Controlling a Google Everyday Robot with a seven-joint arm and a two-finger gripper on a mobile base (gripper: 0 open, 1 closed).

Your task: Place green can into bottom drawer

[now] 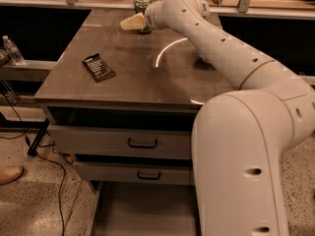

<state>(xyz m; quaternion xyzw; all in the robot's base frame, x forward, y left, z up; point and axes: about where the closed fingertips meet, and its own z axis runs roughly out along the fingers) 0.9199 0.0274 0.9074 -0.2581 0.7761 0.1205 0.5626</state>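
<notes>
A: The hand (127, 24)?
B: At the table's (128, 77) far edge, just beside the green can (142, 4). Open or closed, I cannot tell.
A: The can?
B: Upright, long axis vertical, well apart from the bottom drawer (142, 211).

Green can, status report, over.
Gripper at far edge of the cabinet top, just in front of the green can. Can upright on the top. Bottom drawer open. Dark packet lies left, off the path.

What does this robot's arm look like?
The arm is a chain of rounded off-white shells, thick near the base and slimmer toward the end, dotted with small dark holes; no cables show. Its gripper, by the green can at the far edge of the cabinet top, is a paler yellowish wedge.
</notes>
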